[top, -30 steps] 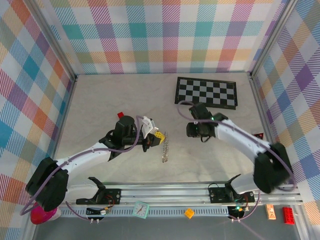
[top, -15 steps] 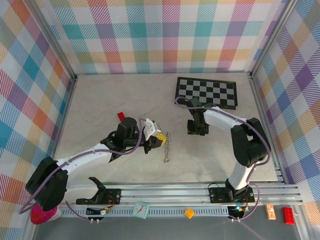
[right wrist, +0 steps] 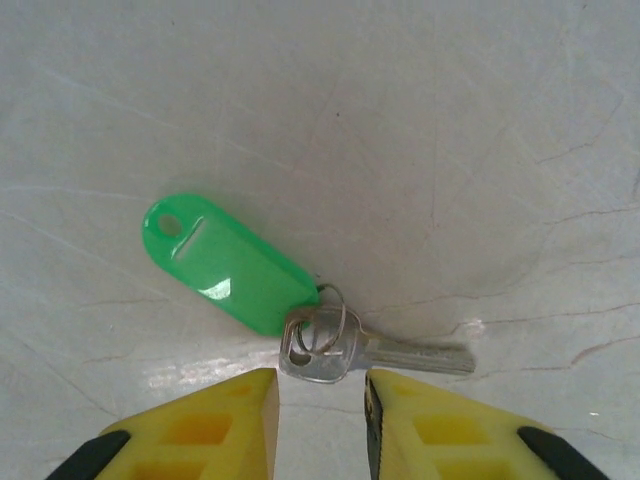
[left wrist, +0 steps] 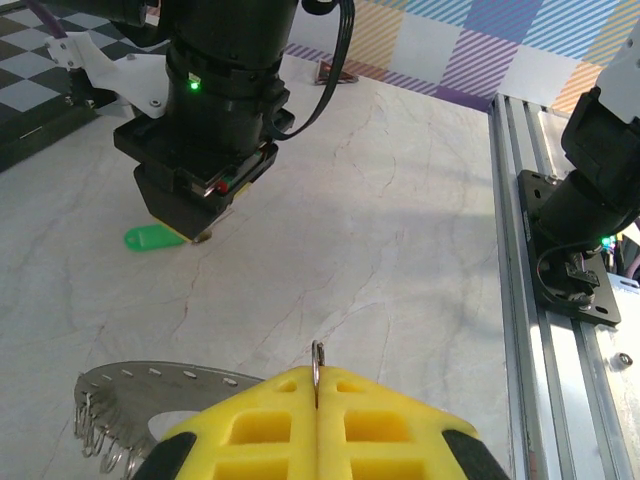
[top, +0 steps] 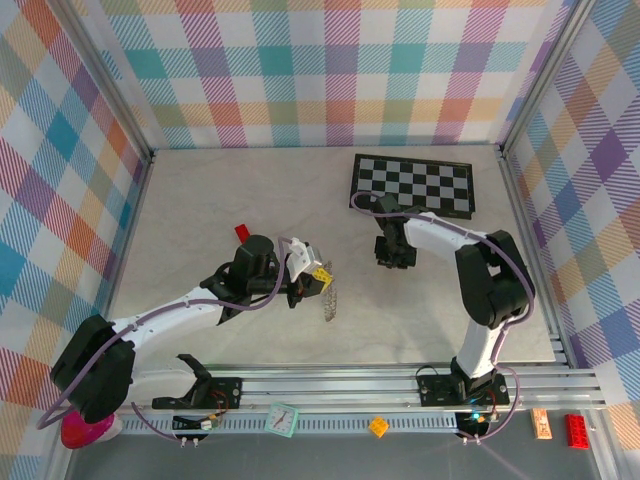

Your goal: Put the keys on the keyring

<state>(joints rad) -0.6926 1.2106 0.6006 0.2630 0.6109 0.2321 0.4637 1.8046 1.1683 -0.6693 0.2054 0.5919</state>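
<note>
Inside a booth of pastel plaid walls [top: 330, 70], on a pale table [top: 200, 200] of marble pattern, faintly veined in grey. Toward the far right of that surface, a black-and-white checkerboard mat [top: 412, 185]; left of centre, a small red block [top: 241, 231]; along the near edge, an aluminium rail [top: 330, 392]. Near the middle, the left gripper [top: 320, 276], yellow pads pressed flat together on a thin wire loop of the keyring [top: 330, 297], the beaded silver rim trailing toward the near edge and, seen from the left wrist, curving out low and to the left of the pads. Off to the right and apart from the ring, the right gripper [top: 393, 258], aimed straight down over the green key [right wrist: 285, 300], jaws parted only narrowly, one yellow pad at each side of the silver head, just beside it. Flat on the marble there: green plastic tag, small split ring, bare silver blade pointing right in the right wrist view. Ring rim resting on the table or lifted off it: cannot tell.
</note>
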